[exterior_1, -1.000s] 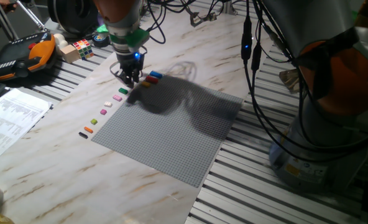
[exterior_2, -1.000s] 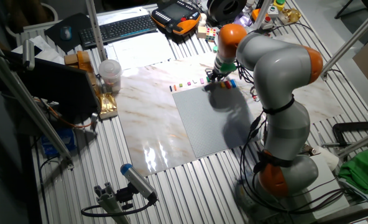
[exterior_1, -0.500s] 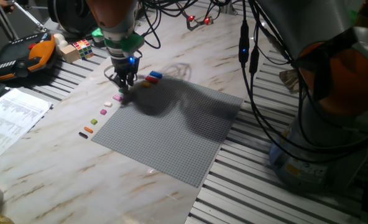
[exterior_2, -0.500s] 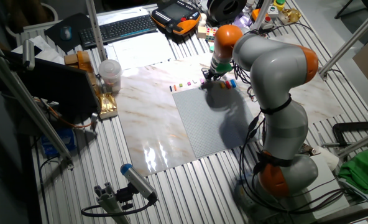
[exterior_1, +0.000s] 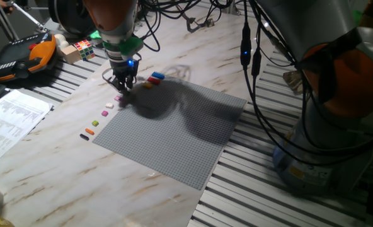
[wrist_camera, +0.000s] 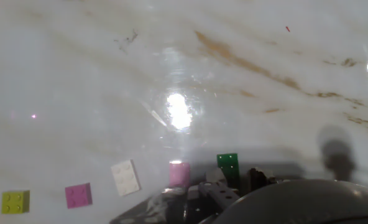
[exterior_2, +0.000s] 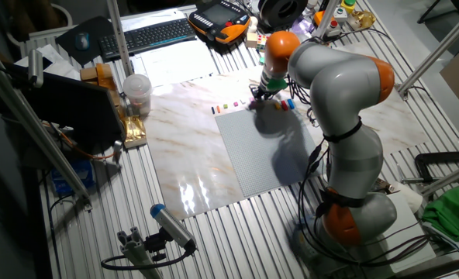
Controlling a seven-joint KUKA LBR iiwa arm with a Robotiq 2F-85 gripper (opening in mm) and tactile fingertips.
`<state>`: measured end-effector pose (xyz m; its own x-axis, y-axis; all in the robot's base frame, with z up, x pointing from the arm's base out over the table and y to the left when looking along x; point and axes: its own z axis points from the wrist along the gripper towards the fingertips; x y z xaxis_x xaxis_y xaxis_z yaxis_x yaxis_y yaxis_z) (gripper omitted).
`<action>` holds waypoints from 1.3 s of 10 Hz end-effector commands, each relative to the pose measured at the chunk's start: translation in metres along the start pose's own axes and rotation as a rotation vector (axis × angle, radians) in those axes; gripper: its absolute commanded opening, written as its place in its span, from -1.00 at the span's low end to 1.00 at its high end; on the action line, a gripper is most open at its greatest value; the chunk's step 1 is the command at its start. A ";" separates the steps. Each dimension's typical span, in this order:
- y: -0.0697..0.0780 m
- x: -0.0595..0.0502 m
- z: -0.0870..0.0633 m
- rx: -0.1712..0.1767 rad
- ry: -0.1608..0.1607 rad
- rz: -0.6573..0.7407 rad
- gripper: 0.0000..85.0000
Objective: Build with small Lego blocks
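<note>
The small Lego blocks lie in a row along the far-left edge of the grey baseplate [exterior_1: 174, 132]. Blue [exterior_1: 157, 75], red [exterior_1: 154, 80] and yellow [exterior_1: 147, 84] lie at the far end; pink [exterior_1: 118, 99], white [exterior_1: 109, 105], magenta [exterior_1: 104, 113], orange [exterior_1: 89, 131] and black [exterior_1: 84, 136] trail toward the near end. My gripper [exterior_1: 122, 87] stands low over the row, hiding the green block there. In the hand view the green block [wrist_camera: 228, 163] lies just beyond my open gripper [wrist_camera: 237, 179], with pink [wrist_camera: 179, 172], white [wrist_camera: 125, 176] and magenta [wrist_camera: 78, 195] to its left. Nothing is held.
A multicoloured puzzle cube [exterior_1: 84, 47] and an orange teach pendant [exterior_1: 22, 57] sit at the far left, with a printed sheet [exterior_1: 10, 120] nearer. Black cables [exterior_1: 256, 75] hang over the right side. A keyboard [exterior_2: 148, 35] and a cup [exterior_2: 136, 91] stand beyond the marble top.
My gripper has slid left along the row, from beside the yellow and red blocks to over the green block, which it now covers in one fixed view.
</note>
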<state>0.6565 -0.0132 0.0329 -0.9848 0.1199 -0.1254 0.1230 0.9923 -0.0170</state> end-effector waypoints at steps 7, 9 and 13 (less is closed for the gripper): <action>0.002 -0.003 0.009 -0.007 0.007 -0.007 -0.26; 0.002 -0.003 0.011 -0.012 0.009 -0.010 -0.29; 0.002 -0.004 0.012 -0.014 0.014 -0.022 -0.67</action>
<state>0.6619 -0.0116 0.0213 -0.9889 0.0982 -0.1116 0.0994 0.9950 -0.0054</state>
